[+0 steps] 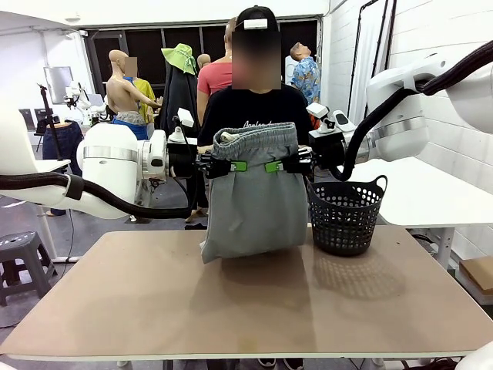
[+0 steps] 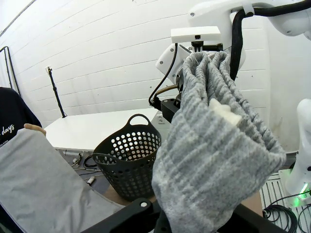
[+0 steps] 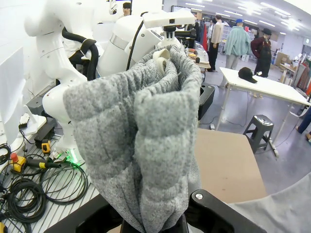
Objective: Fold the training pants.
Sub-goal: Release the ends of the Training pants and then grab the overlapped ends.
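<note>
Left claw [image 1: 233, 166] and right claw [image 1: 277, 166] were each clamped shut on the gathered waistband of the training pants [image 1: 254, 204], close side by side. They held the pants hanging over the far middle of the table [image 1: 231, 308], the lower edge seemingly resting on it, just left of the black basket [image 1: 347, 220]. The pants looked light, soft and limp, likely to sag and bunch. The thick elastic waistband near its outer corners seemed the surest hold.
</note>
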Action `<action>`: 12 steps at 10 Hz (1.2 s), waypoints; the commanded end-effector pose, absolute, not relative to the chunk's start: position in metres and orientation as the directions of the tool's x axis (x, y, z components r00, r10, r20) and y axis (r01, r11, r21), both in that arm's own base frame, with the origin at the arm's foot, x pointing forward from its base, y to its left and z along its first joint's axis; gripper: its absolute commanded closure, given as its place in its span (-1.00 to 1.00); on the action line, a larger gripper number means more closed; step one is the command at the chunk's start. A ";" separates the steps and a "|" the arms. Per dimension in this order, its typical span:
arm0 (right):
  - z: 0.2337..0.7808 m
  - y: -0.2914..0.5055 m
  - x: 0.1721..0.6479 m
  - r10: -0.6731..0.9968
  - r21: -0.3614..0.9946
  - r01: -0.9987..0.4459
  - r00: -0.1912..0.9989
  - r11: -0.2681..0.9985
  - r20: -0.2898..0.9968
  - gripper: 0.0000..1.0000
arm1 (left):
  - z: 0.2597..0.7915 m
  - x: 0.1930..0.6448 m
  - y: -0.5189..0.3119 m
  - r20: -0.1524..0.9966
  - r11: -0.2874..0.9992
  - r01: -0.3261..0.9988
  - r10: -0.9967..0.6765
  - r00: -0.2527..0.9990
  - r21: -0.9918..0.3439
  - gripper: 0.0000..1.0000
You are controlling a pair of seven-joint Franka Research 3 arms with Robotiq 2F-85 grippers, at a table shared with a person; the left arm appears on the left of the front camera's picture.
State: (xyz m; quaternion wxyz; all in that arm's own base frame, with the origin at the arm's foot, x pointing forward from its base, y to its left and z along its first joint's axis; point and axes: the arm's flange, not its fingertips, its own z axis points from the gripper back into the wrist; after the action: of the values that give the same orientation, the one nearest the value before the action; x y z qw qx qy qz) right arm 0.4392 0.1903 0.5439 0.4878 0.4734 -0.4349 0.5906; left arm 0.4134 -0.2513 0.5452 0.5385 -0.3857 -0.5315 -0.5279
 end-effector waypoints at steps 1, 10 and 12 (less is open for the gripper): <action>0.548 0.191 0.437 0.147 -0.060 -0.988 -0.081 -0.144 0.986 1.00 | 0.546 0.410 -0.250 0.983 0.163 0.976 -0.138 -0.124 0.146 1.00; 0.548 0.191 0.437 0.147 -0.060 -0.988 -0.081 -0.144 0.986 1.00 | 0.546 0.410 -0.250 0.983 0.163 0.976 -0.138 -0.124 0.146 1.00; 0.548 0.191 0.437 0.147 -0.060 -0.988 -0.081 -0.144 0.986 1.00 | 0.546 0.410 -0.250 0.983 0.163 0.976 -0.138 -0.124 0.146 1.00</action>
State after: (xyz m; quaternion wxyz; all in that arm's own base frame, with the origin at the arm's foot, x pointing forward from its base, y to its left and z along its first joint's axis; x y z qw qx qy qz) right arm 0.4392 0.1903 0.5439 0.4878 0.4734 -0.4349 0.5906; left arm 0.4134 -0.2513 0.5451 0.5386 -0.3858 -0.5315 -0.5279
